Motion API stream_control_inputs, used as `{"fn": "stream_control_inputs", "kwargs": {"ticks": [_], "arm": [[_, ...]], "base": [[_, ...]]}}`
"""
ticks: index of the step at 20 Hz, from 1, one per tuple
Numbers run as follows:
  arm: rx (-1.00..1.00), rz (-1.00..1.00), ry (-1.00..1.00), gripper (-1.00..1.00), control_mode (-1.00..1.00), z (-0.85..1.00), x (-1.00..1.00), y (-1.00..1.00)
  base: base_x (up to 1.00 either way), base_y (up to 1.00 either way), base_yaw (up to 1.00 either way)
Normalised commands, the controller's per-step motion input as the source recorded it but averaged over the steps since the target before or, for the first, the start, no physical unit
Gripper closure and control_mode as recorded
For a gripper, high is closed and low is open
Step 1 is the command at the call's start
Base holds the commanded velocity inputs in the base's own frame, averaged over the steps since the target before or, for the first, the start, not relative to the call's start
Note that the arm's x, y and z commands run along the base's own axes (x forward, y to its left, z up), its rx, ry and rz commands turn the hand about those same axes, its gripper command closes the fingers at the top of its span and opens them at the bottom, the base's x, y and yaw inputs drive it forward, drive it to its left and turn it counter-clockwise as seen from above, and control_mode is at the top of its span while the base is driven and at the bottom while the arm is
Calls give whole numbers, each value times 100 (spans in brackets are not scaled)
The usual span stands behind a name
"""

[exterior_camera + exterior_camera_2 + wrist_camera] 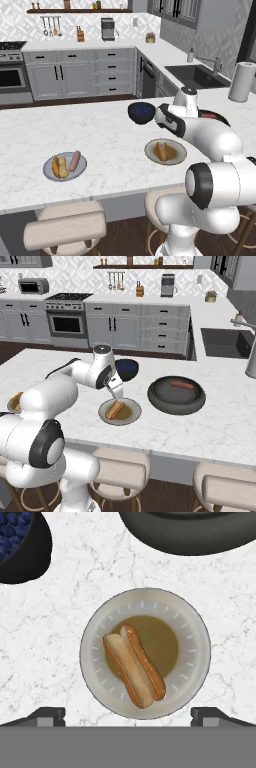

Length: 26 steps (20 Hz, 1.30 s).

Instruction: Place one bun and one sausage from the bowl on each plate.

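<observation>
The cream-rimmed plate (145, 602) with a brownish centre lies directly under my open gripper (129, 717), and one golden bun (134, 664) rests on it. Nothing sits between the fingertips (50, 716). In the right base view the gripper (119, 397) hangs just above this plate (120, 411). The dark navy bowl (141, 112) stands just beyond it on the counter. The grey plate (64, 166) at the left carries a bun (60, 167) and a pinkish-red sausage (75, 160). Another sausage (181, 384) lies in the black pan (176, 394).
The wide black pan stands right of the cream plate, close to the bowl. A paper towel roll (242, 81) and a sink (195, 75) are at the far right. Three stools (120, 463) stand below the counter's front edge.
</observation>
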Motion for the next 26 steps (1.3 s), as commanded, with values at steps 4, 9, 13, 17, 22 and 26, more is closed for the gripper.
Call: {"fn": "stream_control_inputs", "kwargs": {"ticks": [4, 9, 13, 17, 22, 26], "arm": [[2, -25, 0, -100, -100, 0, 1, -93], [4, -24, 0, -100, -100, 5, 3, -85], [9, -18, -3, -100, -100, 15, 13, -75], [11, -15, -3, -100, -100, 13, 17, -77], [12, -16, -4, -100, -100, 10, 22, -66], [13, -14, -3, -100, -100, 14, 37, -42]], "base": [[0, 0, 0], [0, 0, 0], [0, 0, 0], [0, 0, 0], [0, 0, 0], [0, 0, 0]]}}
